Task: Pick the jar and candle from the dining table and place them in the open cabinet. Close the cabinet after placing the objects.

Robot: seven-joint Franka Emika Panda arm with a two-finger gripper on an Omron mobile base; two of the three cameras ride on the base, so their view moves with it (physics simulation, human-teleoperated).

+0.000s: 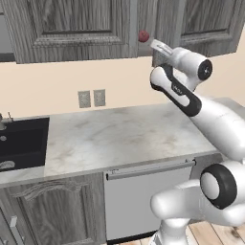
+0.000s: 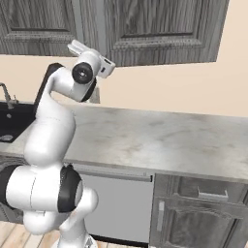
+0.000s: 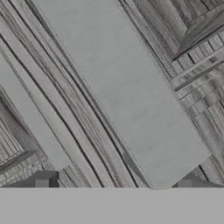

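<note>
The arm reaches up to the grey wood-grain cabinet (image 1: 76, 28) on the wall above the marble worktop (image 1: 124, 136). The gripper (image 3: 113, 181) stands wide, both finger tips set far apart at the bottom of the hand view, with nothing between them; it faces the cabinet's panelled wood close up. A small red ball (image 1: 143, 36) sits at the cabinet's lower edge, just beside the hand. A black sink (image 1: 21, 143) occupies the worktop's left end. No writing or label is readable anywhere.
</note>
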